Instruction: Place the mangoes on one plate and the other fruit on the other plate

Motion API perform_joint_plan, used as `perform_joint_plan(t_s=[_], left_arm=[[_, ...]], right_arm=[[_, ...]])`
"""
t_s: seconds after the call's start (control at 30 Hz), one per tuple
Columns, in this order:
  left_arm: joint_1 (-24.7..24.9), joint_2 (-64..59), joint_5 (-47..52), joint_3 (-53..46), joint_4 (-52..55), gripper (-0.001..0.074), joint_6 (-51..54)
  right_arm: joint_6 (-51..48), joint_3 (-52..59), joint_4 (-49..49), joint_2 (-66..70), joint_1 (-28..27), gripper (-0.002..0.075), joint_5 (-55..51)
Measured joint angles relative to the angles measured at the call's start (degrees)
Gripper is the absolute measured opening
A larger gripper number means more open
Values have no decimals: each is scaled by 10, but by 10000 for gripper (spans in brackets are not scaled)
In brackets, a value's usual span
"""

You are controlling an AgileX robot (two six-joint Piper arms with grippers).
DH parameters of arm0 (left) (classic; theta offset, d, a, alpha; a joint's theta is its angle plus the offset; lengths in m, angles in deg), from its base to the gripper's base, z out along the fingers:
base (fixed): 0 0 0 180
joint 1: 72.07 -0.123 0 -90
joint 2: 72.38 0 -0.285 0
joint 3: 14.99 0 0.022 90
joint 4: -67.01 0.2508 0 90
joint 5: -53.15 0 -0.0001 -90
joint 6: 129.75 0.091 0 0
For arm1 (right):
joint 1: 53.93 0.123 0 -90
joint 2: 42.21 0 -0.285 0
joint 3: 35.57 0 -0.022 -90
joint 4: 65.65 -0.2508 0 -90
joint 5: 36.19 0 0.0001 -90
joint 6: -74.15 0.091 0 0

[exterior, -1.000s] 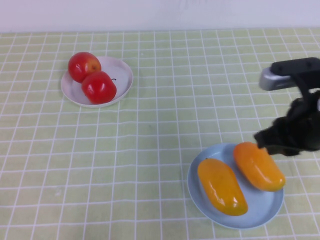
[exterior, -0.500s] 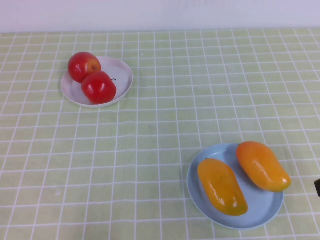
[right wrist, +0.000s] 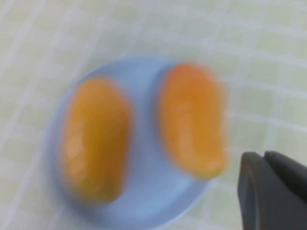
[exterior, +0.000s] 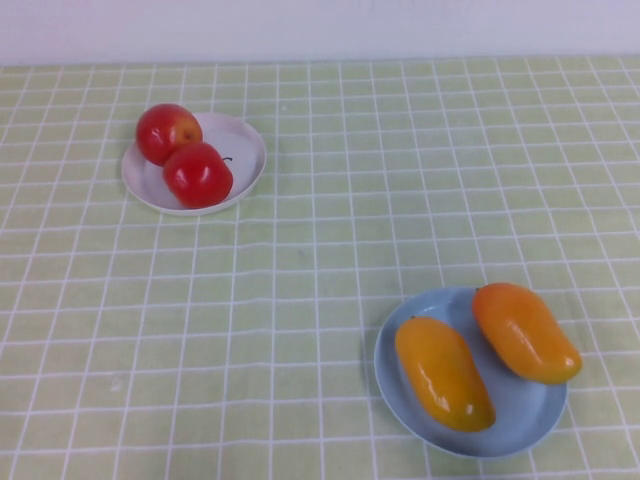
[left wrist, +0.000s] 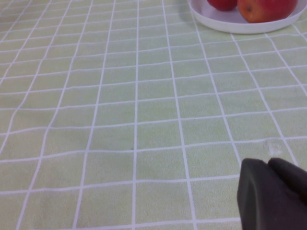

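Two orange mangoes [exterior: 443, 372] [exterior: 525, 331] lie side by side on the light blue plate [exterior: 395, 385] at the front right. Two red apples [exterior: 167, 132] [exterior: 198, 174] sit on the white plate [exterior: 245, 150] at the back left. Neither arm shows in the high view. My right gripper [right wrist: 265, 160] is shut and empty, off to one side of the blue plate [right wrist: 144, 124] and the mangoes [right wrist: 96, 139] [right wrist: 193, 120]. My left gripper [left wrist: 267, 165] is shut and empty above bare cloth, well short of the white plate [left wrist: 230, 21] with its apples [left wrist: 266, 8].
A light green checked tablecloth [exterior: 320, 230] covers the whole table. A pale wall runs along the far edge.
The right arm, which stood next to the outer mango a second ago, has drawn back out of the high view. That mango stays on the blue plate.
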Motion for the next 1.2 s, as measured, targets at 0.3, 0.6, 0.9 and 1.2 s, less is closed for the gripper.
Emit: perform_joint_plan(t_s=[0.3, 0.6, 0.9, 1.2], left_arm=[[0, 0, 0, 0, 0, -1, 0], [0, 0, 0, 0, 0, -1, 0], [0, 0, 0, 0, 0, -1, 0], [0, 0, 0, 0, 0, -1, 0]], right_arm=[[0, 241, -7, -184, -166, -15, 223], [0, 342, -7, -359, -191, -15, 269], [0, 368, -7, -461, -191, -15, 252], [0, 369, -7, -481, -191, -15, 201]])
